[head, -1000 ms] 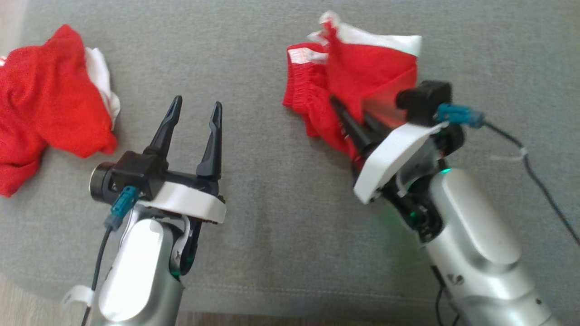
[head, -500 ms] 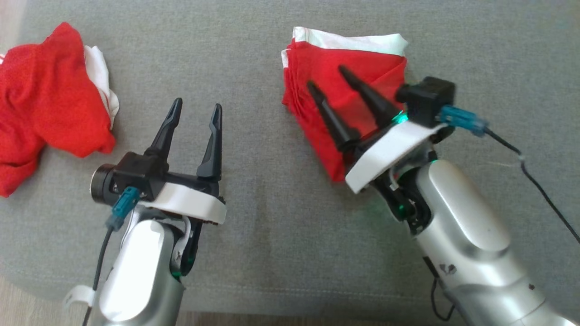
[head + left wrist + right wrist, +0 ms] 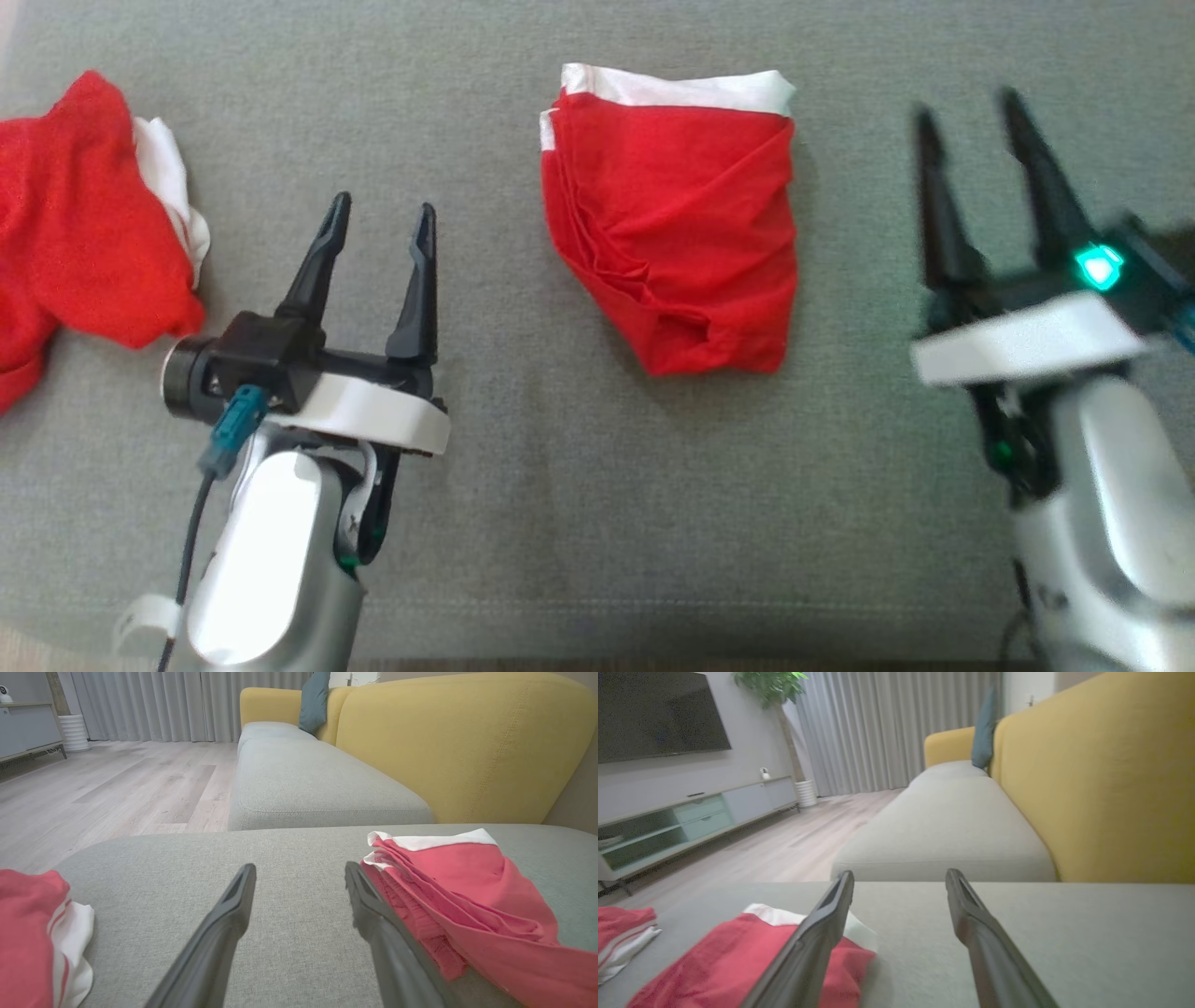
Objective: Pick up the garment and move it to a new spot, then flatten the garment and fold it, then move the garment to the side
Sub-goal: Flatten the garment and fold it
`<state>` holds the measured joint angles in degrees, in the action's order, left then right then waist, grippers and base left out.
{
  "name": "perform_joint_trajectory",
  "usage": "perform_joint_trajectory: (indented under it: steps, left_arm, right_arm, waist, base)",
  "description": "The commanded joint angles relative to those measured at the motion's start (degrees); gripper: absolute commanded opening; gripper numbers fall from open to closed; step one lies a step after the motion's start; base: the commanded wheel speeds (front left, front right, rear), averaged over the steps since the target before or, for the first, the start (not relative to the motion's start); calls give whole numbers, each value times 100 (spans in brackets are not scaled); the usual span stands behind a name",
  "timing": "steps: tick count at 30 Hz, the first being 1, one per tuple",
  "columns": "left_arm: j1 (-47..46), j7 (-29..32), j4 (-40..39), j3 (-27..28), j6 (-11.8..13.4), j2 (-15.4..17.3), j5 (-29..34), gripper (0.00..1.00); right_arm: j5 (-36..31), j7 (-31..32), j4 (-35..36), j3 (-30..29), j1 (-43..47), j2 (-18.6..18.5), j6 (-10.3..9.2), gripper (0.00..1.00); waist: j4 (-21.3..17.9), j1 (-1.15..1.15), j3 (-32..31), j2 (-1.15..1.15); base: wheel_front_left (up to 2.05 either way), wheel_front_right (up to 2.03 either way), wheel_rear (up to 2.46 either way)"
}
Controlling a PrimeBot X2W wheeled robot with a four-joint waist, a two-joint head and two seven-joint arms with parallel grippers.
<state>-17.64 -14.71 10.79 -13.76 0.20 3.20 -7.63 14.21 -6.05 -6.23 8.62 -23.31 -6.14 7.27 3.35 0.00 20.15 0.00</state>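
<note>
A folded red garment [image 3: 677, 219] with a white band along its far edge lies on the grey cushion [image 3: 579, 485], between both arms. It also appears at the right of the left wrist view as the red garment [image 3: 472, 905], and at the lower left of the right wrist view as the garment [image 3: 728, 961]. My left gripper [image 3: 381, 213] stands open to its left with nothing between the fingers. Off to the garment's right, my right gripper [image 3: 966, 105] is open and empty.
A second crumpled red and white garment [image 3: 79, 243] lies at the cushion's far left edge. A yellow sofa back [image 3: 458, 742] rises behind the seat, and wooden floor [image 3: 107, 784] lies beyond the cushion's edge. A media unit [image 3: 682, 821] stands across the room.
My right gripper let go of the garment, opened and drew away to the right. The garment settled flat and folded on the cushion. The head view shifted slightly; the left arm stayed put.
</note>
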Motion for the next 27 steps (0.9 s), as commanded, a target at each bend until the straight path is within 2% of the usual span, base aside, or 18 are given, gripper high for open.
perform_joint_trajectory:
  steps: [1,6,11,22,26,27]
  left_arm:
    - [14,-29,-239,248,39,139,43,100]
    - [93,-29,-310,284,64,205,66,100]
    - [153,-29,-364,280,80,256,81,100]
    - [152,-29,-353,240,166,292,96,100]
    - [135,-29,-373,232,189,299,96,100]
    - [123,-29,-382,227,194,302,101,100]
  right_arm:
    - [-103,5,331,-109,232,0,22,100]
    - [-270,120,721,-615,951,7,22,100]
    - [-320,196,993,-836,1359,119,22,100]
    - [-391,325,1151,-858,1422,230,22,100]
    - [-439,443,1011,-656,1300,226,22,100]
    - [-445,475,924,-528,1241,225,22,74]
  waist:
    - [-49,0,-23,0]
    - [-131,0,-77,0]
    - [-184,0,-97,0]
    - [-159,0,-94,0]
    - [-141,0,-59,0]
    - [-131,0,-36,0]
  base:
    - [0,0,0]
    - [0,0,0]
    - [0,0,0]
    - [0,0,0]
    - [0,0,0]
    - [0,0,0]
